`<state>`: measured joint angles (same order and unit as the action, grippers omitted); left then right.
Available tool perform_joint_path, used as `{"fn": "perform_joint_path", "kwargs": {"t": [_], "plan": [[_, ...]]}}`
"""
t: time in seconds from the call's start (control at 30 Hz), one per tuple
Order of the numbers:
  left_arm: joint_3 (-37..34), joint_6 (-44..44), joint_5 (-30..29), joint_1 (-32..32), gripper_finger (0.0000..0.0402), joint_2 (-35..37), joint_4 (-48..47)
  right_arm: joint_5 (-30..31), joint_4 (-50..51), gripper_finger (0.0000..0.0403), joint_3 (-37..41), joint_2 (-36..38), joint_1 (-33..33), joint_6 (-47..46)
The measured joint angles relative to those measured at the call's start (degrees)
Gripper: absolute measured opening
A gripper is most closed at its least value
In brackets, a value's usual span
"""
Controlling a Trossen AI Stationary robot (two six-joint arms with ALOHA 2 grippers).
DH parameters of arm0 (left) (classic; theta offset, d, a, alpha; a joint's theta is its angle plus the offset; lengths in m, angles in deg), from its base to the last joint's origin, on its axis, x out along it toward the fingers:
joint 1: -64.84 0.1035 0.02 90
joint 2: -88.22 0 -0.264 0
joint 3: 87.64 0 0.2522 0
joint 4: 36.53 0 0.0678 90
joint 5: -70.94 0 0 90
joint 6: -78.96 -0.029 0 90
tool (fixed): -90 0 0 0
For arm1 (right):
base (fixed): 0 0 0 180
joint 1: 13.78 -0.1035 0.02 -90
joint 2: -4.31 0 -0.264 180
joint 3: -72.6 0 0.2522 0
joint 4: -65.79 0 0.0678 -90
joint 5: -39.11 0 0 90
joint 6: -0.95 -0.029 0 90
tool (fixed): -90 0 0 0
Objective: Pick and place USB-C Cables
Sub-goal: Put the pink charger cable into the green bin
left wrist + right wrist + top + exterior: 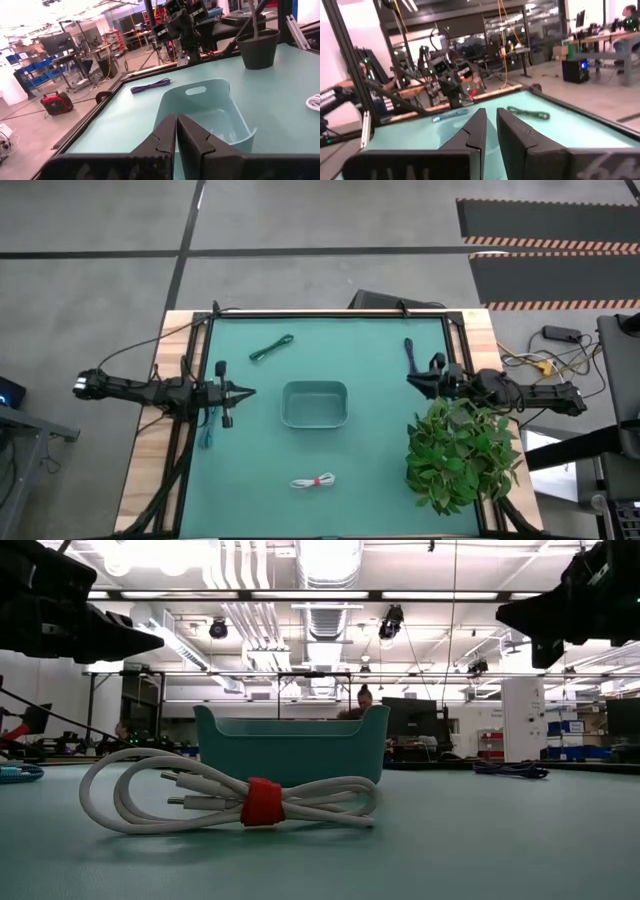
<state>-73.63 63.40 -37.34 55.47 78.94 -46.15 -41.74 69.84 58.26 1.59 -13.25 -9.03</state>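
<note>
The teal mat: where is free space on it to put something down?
Free: between the pale grey-green rectangular tray and the leafy green plant, and between the tray and the thin green cable bundle. Crowded: near the left gripper, the right gripper and the plant.

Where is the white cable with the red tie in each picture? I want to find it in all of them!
High view: the white cable lies near the bottom middle, below the tray.
Low view: front and centre, before the tray.
Left wrist view: only a white loop at the right edge, right of the tray.
Right wrist view: not in it.
Shared landmark: the tray, in three views.
</note>
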Motion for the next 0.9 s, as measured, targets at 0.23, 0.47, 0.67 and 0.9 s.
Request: {"fn": "perform_joint_path", "kwargs": {"t": [0.23, 0.47, 0.67, 0.9], "plan": [[0.0, 0.0, 0.0, 0.0, 0.0001, -0.1, 0.9, 0.0, -7.9, 0.0034, 0.0, -1.0, 0.0, -0.5], [0.0, 0.1, 0.0, 0.0, 0.0001, -0.1, 13.8, 3.5, -16.0, 0.0034, 0.0, -6.0, 0.0, -0.5], [0.0, 0.1, 0.0, 0.0, 0.0001, -0.1, 29.3, 5.8, -19.3, 0.0034, -0.6, -12.3, 0.0, -0.4], [0.0, -0.8, 0.0, 0.0, 0.0001, -0.1, 43.1, 11.6, -19.4, 0.0034, -6.3, -21.2, 0.0, 0.8]]}}
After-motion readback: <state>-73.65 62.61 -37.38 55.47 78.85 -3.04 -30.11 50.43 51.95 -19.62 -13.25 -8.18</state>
